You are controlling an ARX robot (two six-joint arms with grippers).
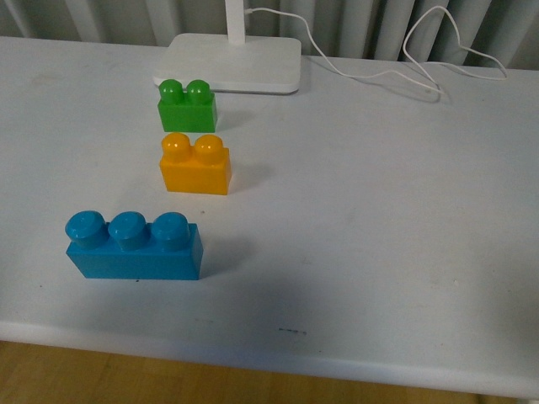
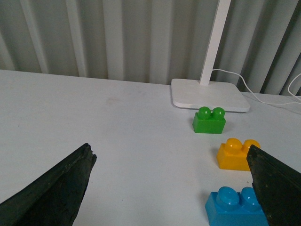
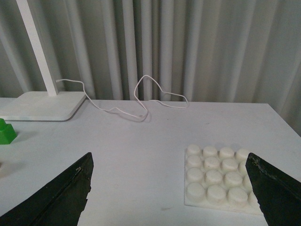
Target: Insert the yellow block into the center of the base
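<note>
At the left of the scene my left gripper (image 2: 170, 150) hangs above the table (image 1: 379, 236) with its fingers spread wide and nothing between them. From its wrist view the bricks lie ahead of it and off to its right side, so I judge this the nearer arm for the pick. The blue brick (image 1: 135, 248) is the nearest to me. Just beyond it and a little to the right stands the yellow block (image 1: 195, 168), upright with its studs up, apart from both neighbours. Its long axis runs nearly left to right across the table, so its two broad faces look near and far. The green brick (image 1: 187, 105) sits farther back, just in front of the lamp foot (image 1: 240, 63). To reach the yellow block, my left gripper must travel forward and rightward, and I think it should close across the short near-far width. Farther right, my right gripper (image 3: 169, 159) is also spread and empty. The base (image 3: 211, 179) lies flat near its right finger, studs up and bare. It does not show in the front view, so I judge it well to the right of the bricks.
</note>
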